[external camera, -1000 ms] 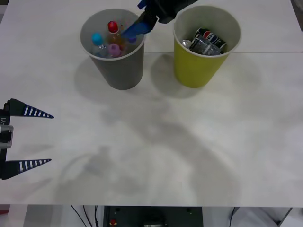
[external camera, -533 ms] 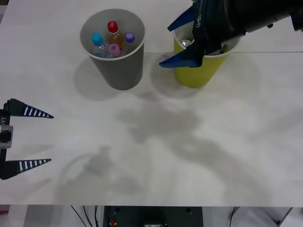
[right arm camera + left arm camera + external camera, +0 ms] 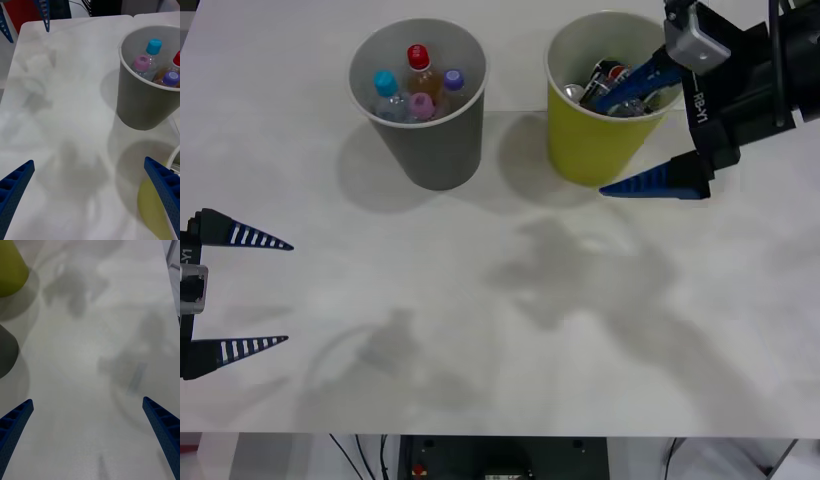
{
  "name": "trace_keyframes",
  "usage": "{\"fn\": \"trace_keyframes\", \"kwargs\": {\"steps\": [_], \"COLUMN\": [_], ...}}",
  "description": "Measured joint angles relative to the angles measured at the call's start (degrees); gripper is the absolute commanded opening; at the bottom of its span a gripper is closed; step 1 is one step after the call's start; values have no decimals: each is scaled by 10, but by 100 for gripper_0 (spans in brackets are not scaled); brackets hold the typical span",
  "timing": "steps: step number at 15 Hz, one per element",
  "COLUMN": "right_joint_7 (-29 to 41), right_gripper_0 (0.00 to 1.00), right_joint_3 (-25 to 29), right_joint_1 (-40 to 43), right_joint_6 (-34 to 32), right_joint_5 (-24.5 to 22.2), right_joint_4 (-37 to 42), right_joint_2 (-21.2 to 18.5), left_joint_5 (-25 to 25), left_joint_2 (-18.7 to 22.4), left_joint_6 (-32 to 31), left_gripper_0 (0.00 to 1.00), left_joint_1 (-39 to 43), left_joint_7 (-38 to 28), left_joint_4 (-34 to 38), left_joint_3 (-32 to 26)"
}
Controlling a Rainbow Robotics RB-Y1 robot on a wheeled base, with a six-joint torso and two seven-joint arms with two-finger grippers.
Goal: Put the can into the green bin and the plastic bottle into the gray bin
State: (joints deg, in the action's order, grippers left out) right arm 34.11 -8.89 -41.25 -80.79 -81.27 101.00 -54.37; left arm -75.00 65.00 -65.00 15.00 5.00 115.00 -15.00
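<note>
Right claw (image 3: 652, 130), spread and empty, hangs beside green bin (image 3: 590, 150). Pink-capped plastic bottle (image 3: 421, 104) stands upright in gray bin (image 3: 435, 150), toward robot's left. Left claw (image 3: 240, 292), spread, parked at worktop (image 3: 500, 330) edge.

Even, bright overhead light falls on the pale worktop (image 3: 480, 330), with no glare. Soft, blurred shadows spread from mid-worktop toward its right edge, cast by the right arm. The gray bin (image 3: 425, 130) and the green bin (image 3: 595, 135) each throw a faint round shadow to their left sides. In the front view everything is sharp. In the right wrist view the bottle caps are crisp, while the near blue fingers (image 3: 165, 191) look slightly soft. The left wrist view is hazier, its worktop mottled with diffuse gray patches.
</note>
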Motion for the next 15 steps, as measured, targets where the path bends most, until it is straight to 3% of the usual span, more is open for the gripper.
{"fn": "trace_keyframes", "kwargs": {"steps": [12, 15], "right_joint_7": [-72, -124], "right_gripper_0": [100, 100], "right_joint_3": [194, 237], "right_joint_1": [341, 415], "right_joint_6": [-2, -1], "right_joint_5": [-4, -2], "right_joint_4": [196, 221], "right_joint_2": [-21, -20], "left_joint_5": [0, 0], "left_joint_2": [0, 0], "left_joint_6": [0, 0], "left_gripper_0": [100, 100], "left_joint_1": [0, 0], "left_joint_7": [0, 0], "left_joint_4": [0, 0], "left_joint_3": [0, 0]}}
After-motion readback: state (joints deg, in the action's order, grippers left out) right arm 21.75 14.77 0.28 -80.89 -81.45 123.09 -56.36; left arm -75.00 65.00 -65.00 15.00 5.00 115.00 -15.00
